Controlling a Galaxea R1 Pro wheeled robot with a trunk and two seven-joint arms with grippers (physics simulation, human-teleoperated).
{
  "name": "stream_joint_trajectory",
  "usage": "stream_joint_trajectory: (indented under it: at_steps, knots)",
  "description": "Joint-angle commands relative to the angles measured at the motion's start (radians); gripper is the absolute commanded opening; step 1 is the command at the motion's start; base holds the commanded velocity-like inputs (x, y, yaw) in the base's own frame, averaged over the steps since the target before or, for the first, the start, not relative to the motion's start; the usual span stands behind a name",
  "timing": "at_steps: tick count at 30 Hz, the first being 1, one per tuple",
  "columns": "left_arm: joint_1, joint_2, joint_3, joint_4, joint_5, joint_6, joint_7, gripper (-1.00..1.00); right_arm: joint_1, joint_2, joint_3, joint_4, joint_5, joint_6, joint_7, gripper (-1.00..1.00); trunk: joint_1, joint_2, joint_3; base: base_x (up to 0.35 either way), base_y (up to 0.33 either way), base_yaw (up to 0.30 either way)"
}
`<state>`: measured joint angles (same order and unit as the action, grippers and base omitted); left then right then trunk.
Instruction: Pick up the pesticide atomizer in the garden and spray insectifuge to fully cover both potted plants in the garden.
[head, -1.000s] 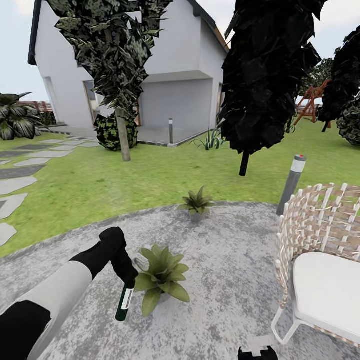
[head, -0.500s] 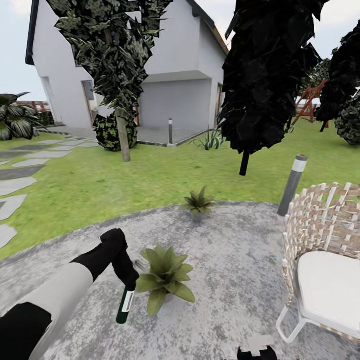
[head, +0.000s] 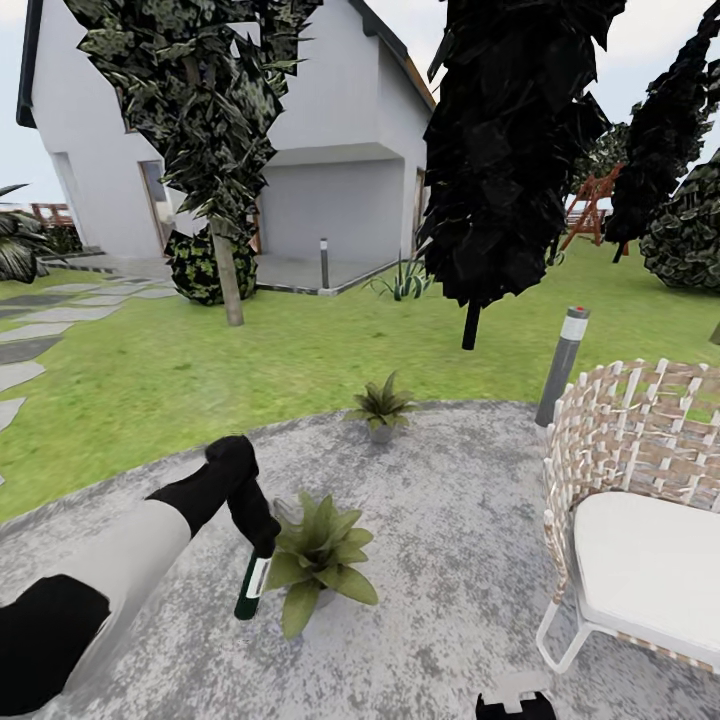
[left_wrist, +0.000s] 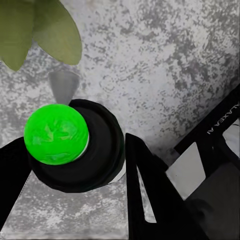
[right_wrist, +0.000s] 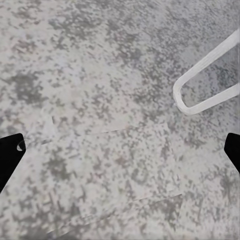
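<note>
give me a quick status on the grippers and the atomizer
Left gripper shut on the pesticide atomizer, bottle hanging down beside the near potted plant. Right gripper open over bare patio. Far potted plant unobstructed.

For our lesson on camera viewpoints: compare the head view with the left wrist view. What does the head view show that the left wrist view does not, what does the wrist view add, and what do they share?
Head view alone: the house, the lawn, the far potted plant, the grey post lamp, the woven chair, and the spray bottle's dark side with its white label, hanging from the left gripper.

Left wrist view alone: the bottle seen end-on, a bright green round end between the black fingers.

Both: the bottle, the grey paving, and leaves of the near potted plant.
</note>
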<state>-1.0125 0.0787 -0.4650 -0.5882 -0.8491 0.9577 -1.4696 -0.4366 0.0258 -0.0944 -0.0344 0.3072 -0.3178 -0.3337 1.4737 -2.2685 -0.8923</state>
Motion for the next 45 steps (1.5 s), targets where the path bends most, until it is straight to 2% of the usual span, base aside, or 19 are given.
stream_joint_trajectory:
  at_steps: [1, 2, 7, 11, 18, 23, 27, 30, 31, 32, 34, 35, 36, 38, 41, 45]
  knots:
    - [0.001, 0.004, -0.018, -0.002, -0.009, 0.008, -0.012, -1.00, -0.001, 0.000, -0.008, 0.001, 0.010, -0.003, -0.004, 1.00, 0.000, 0.000, -0.001, 0.000, 0.000, 0.000]
    - [0.015, 0.011, -0.038, -0.001, -0.011, 0.005, -0.014, -1.00, -0.001, 0.000, -0.008, 0.002, 0.010, -0.003, -0.004, 1.00, 0.000, 0.000, -0.001, 0.000, 0.000, 0.000]
    - [0.093, 0.014, -0.047, -0.002, -0.018, 0.001, -0.012, -1.00, -0.001, 0.000, -0.008, 0.002, 0.010, -0.003, -0.004, 1.00, 0.000, 0.000, -0.001, 0.000, 0.000, 0.000]
    - [0.113, 0.007, -0.045, -0.007, -0.018, 0.002, -0.005, -1.00, -0.001, 0.000, -0.008, 0.002, 0.010, -0.003, -0.004, 1.00, 0.000, 0.000, -0.001, 0.000, 0.000, 0.000]
    - [0.117, -0.014, -0.035, -0.020, -0.018, 0.013, 0.007, -1.00, -0.001, 0.000, -0.008, 0.002, 0.010, -0.003, -0.004, 1.00, 0.000, 0.000, -0.001, 0.000, 0.000, -0.024]
    - [0.119, -0.009, -0.034, -0.016, -0.017, 0.014, 0.046, -1.00, -0.001, 0.000, -0.008, 0.002, 0.010, -0.003, -0.004, 1.00, 0.000, 0.000, -0.001, 0.000, 0.000, -0.238]
    - [0.168, 0.003, -0.027, -0.009, -0.018, 0.013, 0.075, -1.00, -0.001, 0.000, -0.008, 0.002, 0.010, -0.003, -0.004, 1.00, 0.000, 0.000, -0.001, 0.000, 0.000, -0.084]
    - [0.203, 0.006, -0.022, -0.008, -0.010, 0.012, 0.163, -1.00, -0.001, 0.000, -0.008, 0.002, 0.010, -0.003, -0.004, 1.00, 0.000, 0.000, -0.001, 0.000, 0.000, -0.011]
    - [0.207, 0.007, -0.019, -0.008, -0.008, 0.011, 0.176, -1.00, -0.001, 0.000, -0.008, 0.002, 0.010, -0.003, -0.004, 1.00, 0.000, 0.000, -0.001, 0.000, 0.000, -0.003]
    - [0.209, 0.008, -0.012, -0.007, -0.007, 0.010, 0.183, -1.00, -0.001, 0.000, -0.008, 0.002, 0.010, -0.003, -0.004, 1.00, 0.000, 0.000, -0.001, 0.000, 0.000, -0.002]
    - [0.212, 0.012, 0.036, -0.010, -0.006, 0.008, 0.189, -1.00, -0.001, 0.000, -0.008, 0.002, 0.010, -0.003, -0.004, 1.00, 0.000, 0.000, -0.001, 0.000, 0.000, -0.001]
    - [0.213, 0.014, 0.077, -0.010, -0.005, 0.006, 0.190, -1.00, -0.001, 0.000, -0.008, 0.002, 0.010, -0.003, -0.004, 1.00, 0.000, 0.000, -0.001, 0.000, 0.000, 0.000]
    - [0.213, 0.016, 0.104, -0.009, -0.006, 0.004, 0.191, -1.00, -0.001, 0.000, -0.008, 0.002, 0.010, -0.003, -0.004, 1.00, 0.000, 0.000, -0.001, 0.000, 0.000, 0.000]
    - [0.213, 0.024, 0.145, -0.007, -0.006, 0.001, 0.191, -1.00, -0.001, 0.000, -0.008, 0.002, 0.010, -0.003, -0.004, 1.00, 0.000, 0.000, -0.001, 0.000, 0.000, 0.000]
    - [0.213, 0.028, 0.158, -0.003, -0.012, -0.001, 0.192, -1.00, -0.001, 0.000, -0.008, 0.002, 0.010, -0.003, -0.004, 1.00, 0.000, 0.000, -0.001, 0.100, 0.027, 0.000]
    - [0.213, 0.027, 0.158, -0.002, -0.017, -0.002, 0.192, -1.00, -0.001, 0.000, -0.008, 0.001, 0.010, -0.003, -0.005, 1.00, 0.000, 0.000, -0.001, 0.274, 0.085, 0.000]
